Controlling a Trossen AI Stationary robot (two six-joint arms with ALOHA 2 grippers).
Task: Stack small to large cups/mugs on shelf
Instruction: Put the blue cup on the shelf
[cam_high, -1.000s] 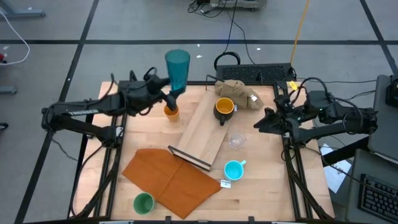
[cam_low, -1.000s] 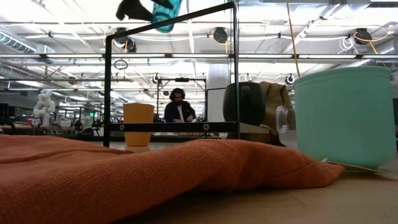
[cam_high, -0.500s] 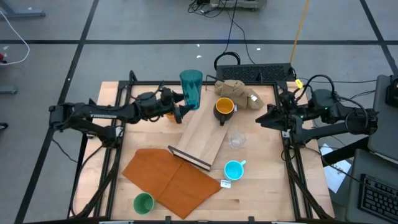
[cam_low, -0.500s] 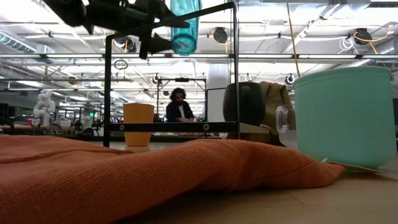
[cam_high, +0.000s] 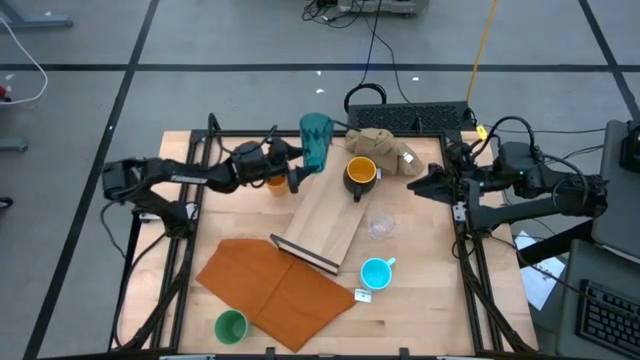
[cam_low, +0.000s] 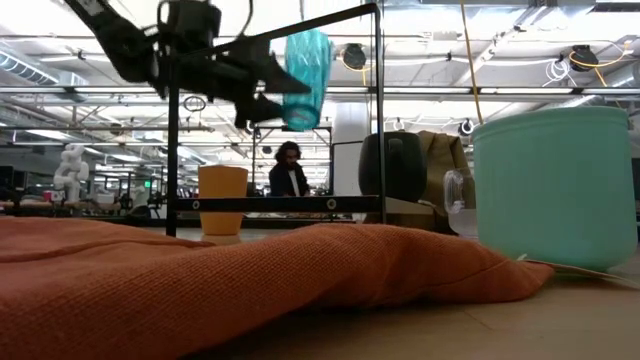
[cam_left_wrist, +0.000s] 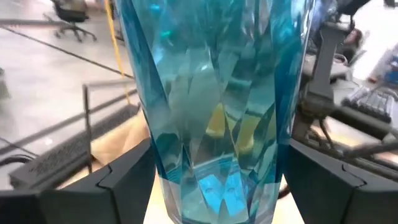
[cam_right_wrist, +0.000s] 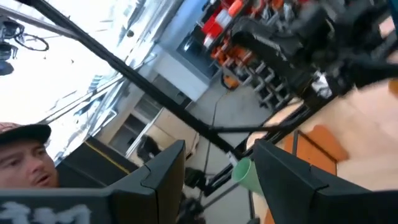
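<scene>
My left gripper is shut on the tall teal tumbler, which hangs above the far end of the shelf, a pale board with a dark strip at its near end. In the low view the tumbler stands upright in the air. The dark yellow-lined mug stands on the shelf. The orange cup, clear glass, light blue mug and green cup stand on the table. My right gripper waits open at the right edge, holding nothing. My left gripper pinches the tumbler's lower wall between its two fingers, one on each side. The fingers come level from the table's left. The tumbler is upright and lifted clear of the shelf and table.
An orange-brown sheet lies at the near left, under the shelf's near end. A tan cloth lump sits at the far edge beside the mug. Black frame rails run along both table sides. A person sits in the room beyond.
My left gripper has carried the tumbler down and toward the table's right, from above the orange cup to above the shelf's far end. The tumbler, tilted a second ago, now stands upright in the hold.
</scene>
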